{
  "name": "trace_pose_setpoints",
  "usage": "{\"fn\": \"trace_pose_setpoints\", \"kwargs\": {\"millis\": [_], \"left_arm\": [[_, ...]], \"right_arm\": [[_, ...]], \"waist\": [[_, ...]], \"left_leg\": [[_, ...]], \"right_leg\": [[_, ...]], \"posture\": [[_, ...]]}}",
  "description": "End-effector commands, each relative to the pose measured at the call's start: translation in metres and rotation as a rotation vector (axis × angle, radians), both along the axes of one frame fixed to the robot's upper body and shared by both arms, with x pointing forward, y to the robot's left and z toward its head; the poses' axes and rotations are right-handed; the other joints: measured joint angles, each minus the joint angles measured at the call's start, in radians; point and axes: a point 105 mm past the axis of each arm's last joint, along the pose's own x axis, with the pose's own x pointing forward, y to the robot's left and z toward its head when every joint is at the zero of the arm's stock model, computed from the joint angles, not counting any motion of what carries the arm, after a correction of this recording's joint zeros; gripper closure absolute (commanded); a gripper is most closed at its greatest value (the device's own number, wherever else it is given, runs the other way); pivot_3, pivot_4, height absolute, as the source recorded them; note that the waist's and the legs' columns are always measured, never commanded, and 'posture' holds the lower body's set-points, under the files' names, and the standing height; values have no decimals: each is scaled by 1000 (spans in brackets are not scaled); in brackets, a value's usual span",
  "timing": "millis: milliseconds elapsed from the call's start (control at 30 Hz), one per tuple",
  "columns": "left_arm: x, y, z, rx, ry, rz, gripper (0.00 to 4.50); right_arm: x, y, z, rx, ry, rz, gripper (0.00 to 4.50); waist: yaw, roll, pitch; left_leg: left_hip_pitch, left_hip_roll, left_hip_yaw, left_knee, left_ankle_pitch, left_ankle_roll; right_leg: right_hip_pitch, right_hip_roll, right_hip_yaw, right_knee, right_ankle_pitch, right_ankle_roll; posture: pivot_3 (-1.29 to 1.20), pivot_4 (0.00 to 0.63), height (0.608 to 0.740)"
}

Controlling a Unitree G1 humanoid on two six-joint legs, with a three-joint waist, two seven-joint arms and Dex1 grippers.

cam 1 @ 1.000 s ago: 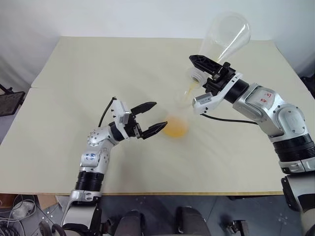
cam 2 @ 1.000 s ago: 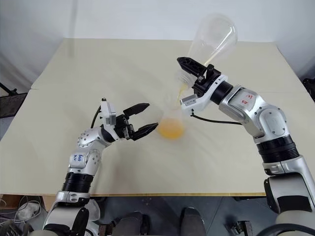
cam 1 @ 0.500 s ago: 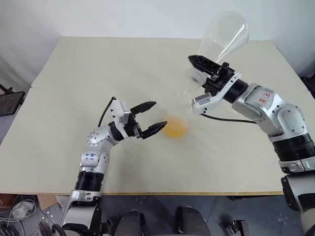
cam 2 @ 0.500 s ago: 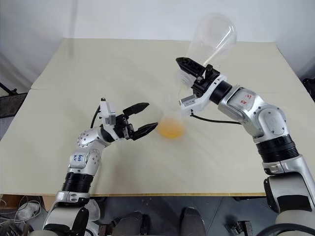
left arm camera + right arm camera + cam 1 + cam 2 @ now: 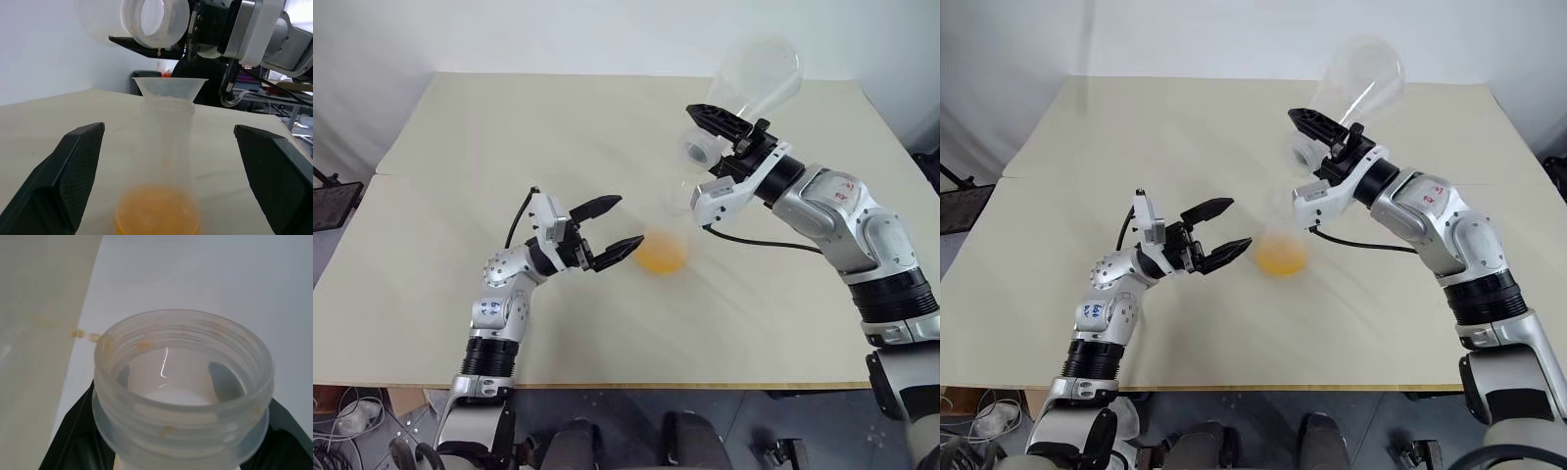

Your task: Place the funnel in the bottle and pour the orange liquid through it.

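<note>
The clear bottle [image 5: 672,220] stands upright mid-table with the whitish funnel [image 5: 169,87] seated in its neck. Orange liquid [image 5: 661,257] fills its rounded base. My left gripper [image 5: 628,222] is open just left of the bottle, a finger [image 5: 71,174] to either side of it in the wrist view, not touching. My right gripper [image 5: 707,142] is shut on the neck of a large clear conical flask [image 5: 759,78]. The flask is held tilted above the funnel, base up and back, mouth [image 5: 155,22] towards the bottle. It looks empty, with orange drops on its rim [image 5: 142,346].
The cream table [image 5: 489,147] extends on all sides of the bottle, with a seam across its back part. A dark object [image 5: 331,204] sits beyond the table's left edge.
A thin orange stream ran from the flask's mouth into the funnel a second ago; it has stopped. My right wrist has rolled, swinging the flask's mouth up. The left gripper stays open.
</note>
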Motion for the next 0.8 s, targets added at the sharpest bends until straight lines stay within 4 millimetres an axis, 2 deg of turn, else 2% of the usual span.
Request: {"fn": "trace_pose_setpoints", "kwargs": {"millis": [33, 133, 200, 300, 367, 433, 567, 667, 800], "left_arm": [[-3, 3, 6, -14, -29, -4, 0], [-2, 5, 7, -4, -32, -2, 0], [-2, 7, 7, 3, -34, -1, 0], [-3, 10, 8, 20, -39, 0, 0], [-3, 12, 9, 27, -41, 1, 0], [-3, 16, 10, 47, -47, 5, 0], [-2, 26, 12, 80, -52, 18, 0], [-2, 29, 12, 91, -51, 22, 0], [-3, 27, 13, 91, -51, 20, 0]], "right_arm": [[-11, -3, 19, 105, 14, 44, 2031], [-14, -3, 20, 191, 118, 96, 2031], [-14, -9, 27, 324, 205, 124, 2031], [-18, -19, 35, 557, 422, 206, 2031], [-21, -26, 37, 633, 511, 237, 2031], [-18, -50, 40, 771, 602, 217, 2031], [-10, -122, 37, 1177, 788, 201, 2031], [-12, -181, 27, 1393, 755, 113, 2031], [-23, -238, 11, 1537, 668, 19, 2031]], "waist": [[-1, 0, 0], [-1, 0, 0], [-1, 0, 0], [1, 0, 0], [4, 0, 0], [5, 0, 0], [8, 0, 0], [11, 0, 0], [10, 0, 0]], "left_leg": [[0, 0, 0, 0, 0, 0], [0, 0, 0, 0, 0, 0], [0, 0, 0, 0, 0, 0], [0, 0, 0, 0, 0, 0], [0, 0, -1, 0, 0, 0], [0, 0, -2, 0, 0, 0], [0, -1, -2, 1, 0, 0], [0, -1, 0, 0, 0, 0], [0, -1, 6, -1, 0, 0]], "right_leg": [[0, 0, 0, 0, 0, 0], [0, 0, 0, 0, 0, 0], [0, 0, 0, 0, 0, 0], [0, 0, -1, 0, 0, 0], [1, 0, -1, 0, 0, 0], [1, 0, -1, 0, 0, 0], [2, 0, -2, 0, 0, 0], [2, 0, -2, 0, 0, 0], [2, 0, -2, -1, 0, 0]], "posture": [[0, 150, 740], [0, 150, 740], [0, 150, 740], [0, 150, 740], [0, 150, 740], [0, 150, 740], [0, 150, 740], [0, 150, 740], [0, 150, 740]]}}
